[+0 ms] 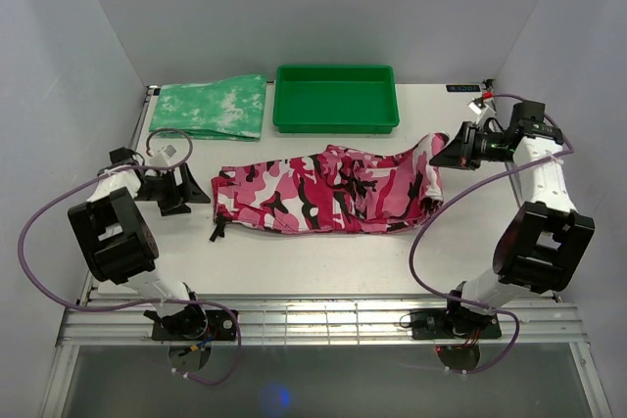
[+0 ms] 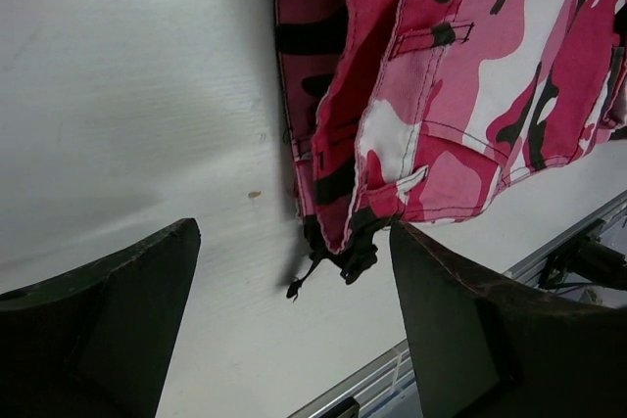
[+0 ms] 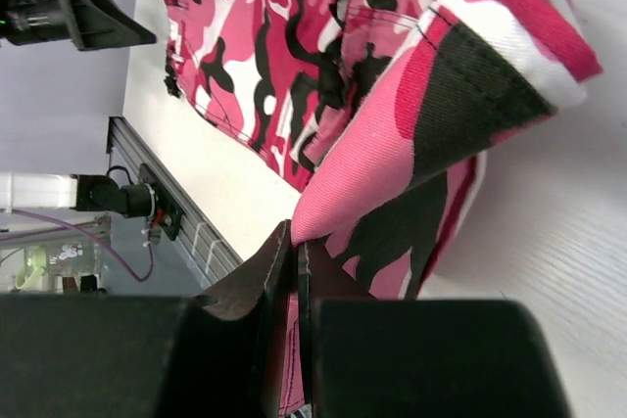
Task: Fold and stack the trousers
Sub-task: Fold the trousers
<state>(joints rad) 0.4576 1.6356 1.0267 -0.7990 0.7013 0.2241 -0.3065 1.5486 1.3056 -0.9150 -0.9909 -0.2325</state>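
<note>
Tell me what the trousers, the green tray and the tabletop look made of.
The trousers: woven cotton-like twill, matte; fine ribbed weave, stitched seams and belt loops show. The green tray: probably moulded plastic, smooth, slightly glossy, rounded rim. The tabletop: white, matte, faint wood-like grain; perhaps laminate.

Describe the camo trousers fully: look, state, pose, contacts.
The trousers are pink, white and black camouflage, seemingly woven cotton, with belt loops, stitched pockets and a black cord at the waist. They lie rumpled lengthwise on the table, waist end to the left. The right tool is shut on the leg end, holding a fold raised. The open left tool is near the waist corner.
</note>
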